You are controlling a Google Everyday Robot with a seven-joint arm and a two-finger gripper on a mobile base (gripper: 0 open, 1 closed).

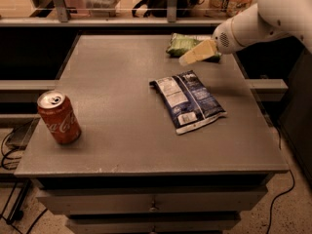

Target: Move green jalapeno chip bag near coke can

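Observation:
The green jalapeno chip bag (183, 44) lies flat at the far right of the grey table top (117, 91). My gripper (191, 56) hangs above the bag's near right part, its pale fingers pointing left and down, and covers part of the bag. The white arm comes in from the upper right. The red coke can (58, 117) stands upright at the table's near left corner, far from the bag.
A dark blue and white chip bag (187, 100) lies in the middle right of the table, between the green bag and the near edge. Drawers sit under the table top. A rail and shelves run behind the far edge. Cables lie on the floor at both sides.

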